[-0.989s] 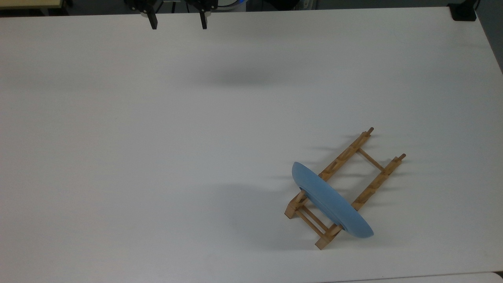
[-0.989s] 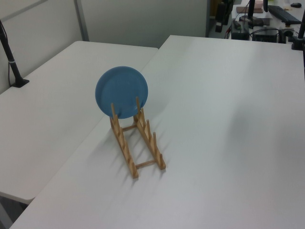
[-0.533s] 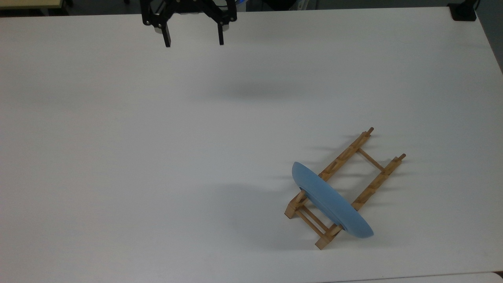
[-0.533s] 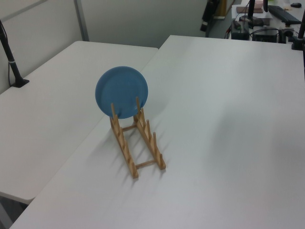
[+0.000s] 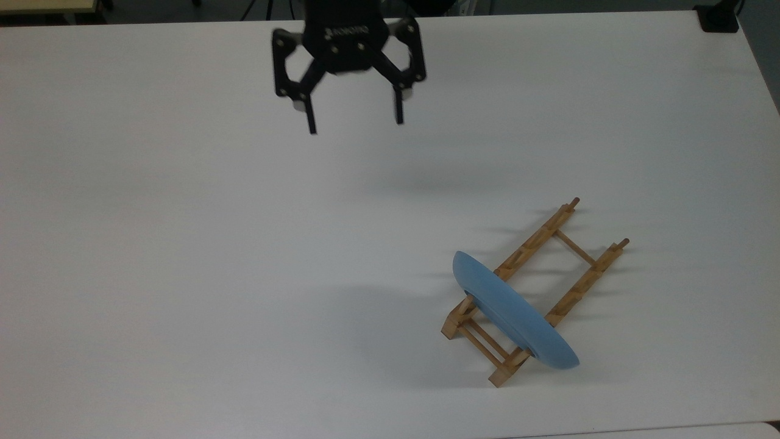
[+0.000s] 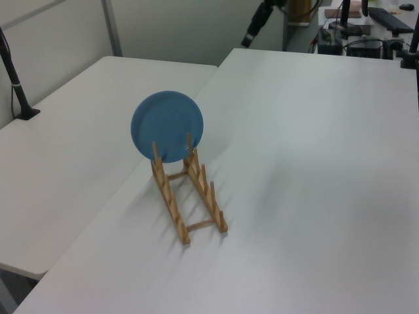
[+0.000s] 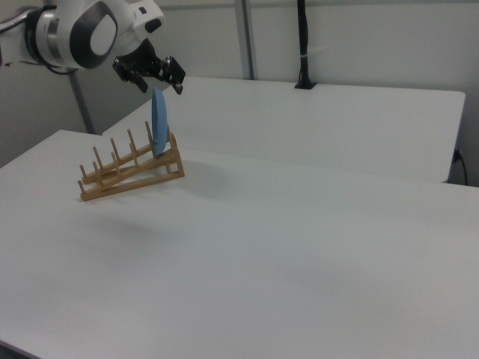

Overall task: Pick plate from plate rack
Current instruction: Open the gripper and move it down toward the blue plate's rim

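Observation:
A light-blue plate (image 5: 512, 317) stands on edge in the end slot of the wooden plate rack (image 5: 530, 242), at the lower right of the top view. My gripper (image 5: 355, 124) hangs open and holds nothing, above the white table (image 5: 183, 244) and well up and to the left of the rack in the top view. The left view shows the plate (image 6: 167, 125) face-on in the rack (image 6: 171, 203), with one dark finger (image 6: 254, 29) far behind it. In the right view the gripper (image 7: 153, 78) is above the plate (image 7: 158, 123) and rack (image 7: 127, 172).
A second white table (image 6: 65, 144) adjoins this one across a seam, with a black post (image 6: 16, 85) clamped on it. A black clamp (image 5: 719, 18) sits at the top view's upper right corner. Desk clutter (image 6: 366, 26) lies behind the table.
The gripper has come down and to the right in the top view, closer to the rack, and is still open. Plate and rack have not moved.

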